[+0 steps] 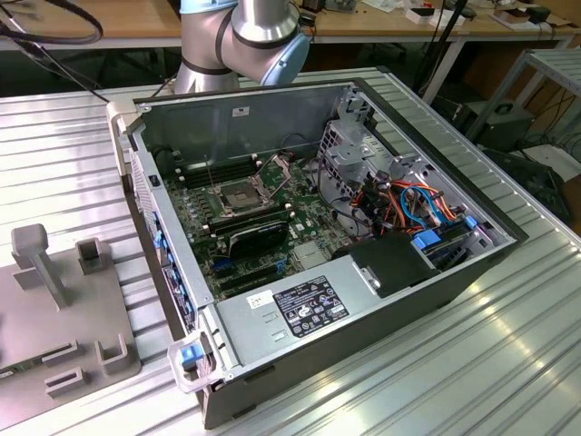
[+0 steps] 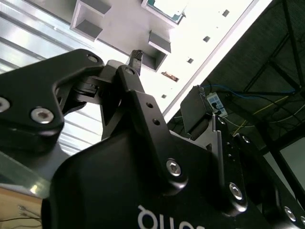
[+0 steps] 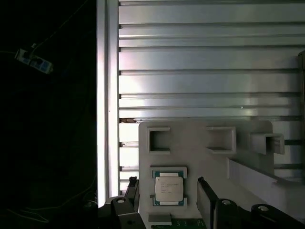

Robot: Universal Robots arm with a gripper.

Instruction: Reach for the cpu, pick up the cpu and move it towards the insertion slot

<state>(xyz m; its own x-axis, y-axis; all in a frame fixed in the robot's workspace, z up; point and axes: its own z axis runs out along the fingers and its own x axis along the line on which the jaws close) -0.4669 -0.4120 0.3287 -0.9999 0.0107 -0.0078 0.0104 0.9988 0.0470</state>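
I judge the reach to be in its last stretch, with the pick-up not yet begun. My gripper (image 3: 167, 183) hangs over the cpu (image 3: 167, 187), a small square chip with a silver metal lid and a green rim. It lies flat in a shallow pocket of the grey plastic fixture plate (image 3: 200, 157), which rests on the ribbed aluminium table (image 3: 200, 62). My two black fingers (image 3: 206, 195) are spread apart, one on each of two opposite sides of the chip. They hold nothing and, as far as I can tell, touch nothing. In the second wrist view a fingertip (image 2: 137, 56) stands clear of the plate.

In the exterior view the fixture plate (image 1: 91, 336) lies at about eight o'clock from the open computer case (image 1: 436, 272), on the exterior view's left. The insertion slot (image 1: 238, 198), a square silver-framed socket with a dark centre, sits inside the case. It lies at about ten o'clock from the case's middle and eleven o'clock from the black finned block (image 1: 259, 238). It is well apart from the chip.

By my judgement, the grasp calls for a straight, level descent. My pads should meet the chip's edges squarely, clear of the pocket's raised corners, with a light squeeze.
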